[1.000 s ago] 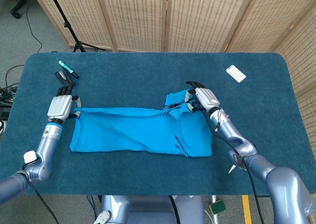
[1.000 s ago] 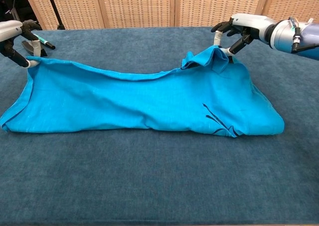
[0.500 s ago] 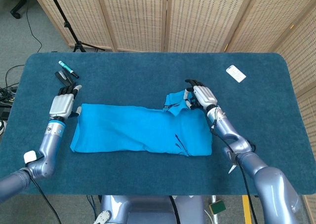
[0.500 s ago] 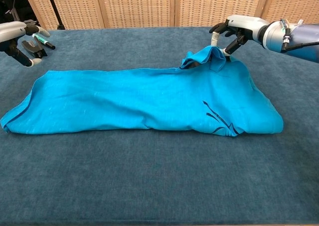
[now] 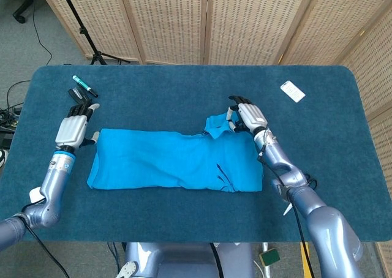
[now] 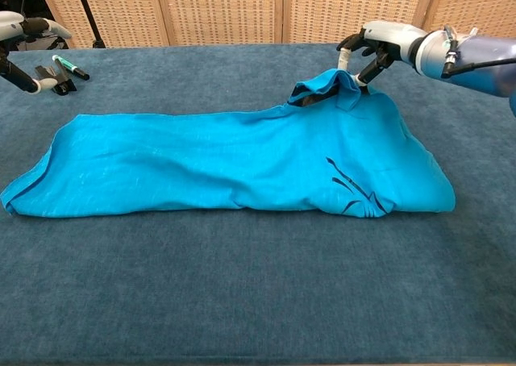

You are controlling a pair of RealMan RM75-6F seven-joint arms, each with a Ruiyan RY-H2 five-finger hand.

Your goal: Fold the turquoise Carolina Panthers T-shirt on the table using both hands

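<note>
Turquoise T-shirt folded into a long band across the table

The T-shirt (image 5: 174,161) lies flat on the dark blue table as a wide horizontal strip, its long edges running left to right; in the chest view (image 6: 234,160) the cloth shows soft creases and a doubled edge along the left end. A small dark printed mark sits low on the right part of the band. At the far right corner a piece of the fabric stands up off the surface in a bunched, curled peak, with a dark inner fold showing beneath it. The left end lies flat, its corner slightly rounded; the right end is thicker and puffed.
</note>
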